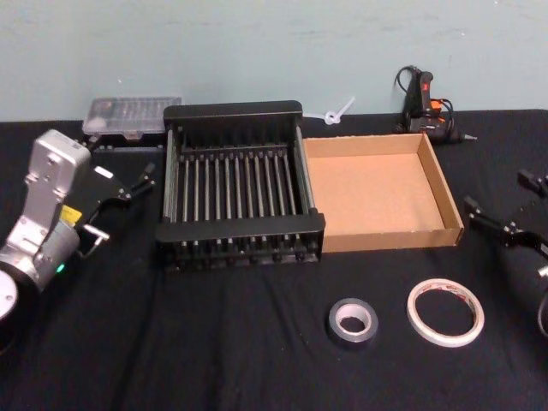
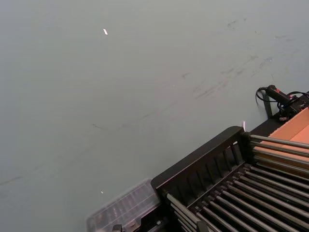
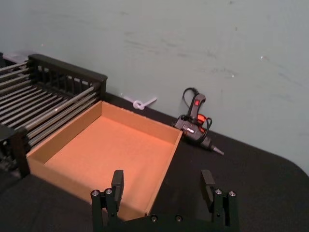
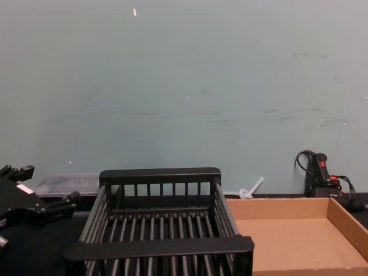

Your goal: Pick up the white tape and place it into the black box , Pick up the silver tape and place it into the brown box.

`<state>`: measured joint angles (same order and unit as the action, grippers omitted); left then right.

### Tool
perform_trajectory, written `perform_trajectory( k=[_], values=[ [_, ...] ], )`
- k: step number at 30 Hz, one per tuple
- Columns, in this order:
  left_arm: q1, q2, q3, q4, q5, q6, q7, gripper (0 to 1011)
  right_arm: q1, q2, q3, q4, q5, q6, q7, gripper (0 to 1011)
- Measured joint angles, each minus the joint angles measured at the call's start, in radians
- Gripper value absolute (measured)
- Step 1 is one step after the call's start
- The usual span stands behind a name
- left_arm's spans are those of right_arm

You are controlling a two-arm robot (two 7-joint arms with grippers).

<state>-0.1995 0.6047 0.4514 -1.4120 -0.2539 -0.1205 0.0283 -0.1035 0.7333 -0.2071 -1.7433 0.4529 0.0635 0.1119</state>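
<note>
The white tape (image 1: 444, 312) lies flat on the black cloth near the front right. To its left lies the smaller silver tape (image 1: 353, 321). Behind them the black box (image 1: 233, 110) holds nothing, and the brown box (image 1: 394, 238) touches its right side, also with nothing in it. My left gripper (image 1: 120, 205) hovers open to the left of the black box, also seen in the chest view (image 4: 40, 187). Off the brown box's right side, my right gripper (image 1: 505, 199) stands open, its two fingers spread wide (image 3: 162, 181). Neither gripper holds or touches anything.
A black and orange glue gun (image 1: 424, 103) stands at the back right by the wall. A clear plastic case (image 1: 133, 116) sits behind the black box at the back left. A white zip tie (image 1: 338, 111) lies behind the boxes. A green wall closes the back.
</note>
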Motion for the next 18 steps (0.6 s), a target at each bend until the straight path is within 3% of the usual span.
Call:
perform_trajectory(
  k=[7,18],
  values=[
    [0.000,0.000,0.000,0.000,0.000,0.000,0.000,1001,-0.068,0.027,0.029,-0.046,0.004,0.021,0.022,1002],
    [0.000,0.000,0.000,0.000,0.000,0.000,0.000,1001,-0.123,0.035,0.028,-0.063,-0.010,0.069,0.072,1002]
  ],
)
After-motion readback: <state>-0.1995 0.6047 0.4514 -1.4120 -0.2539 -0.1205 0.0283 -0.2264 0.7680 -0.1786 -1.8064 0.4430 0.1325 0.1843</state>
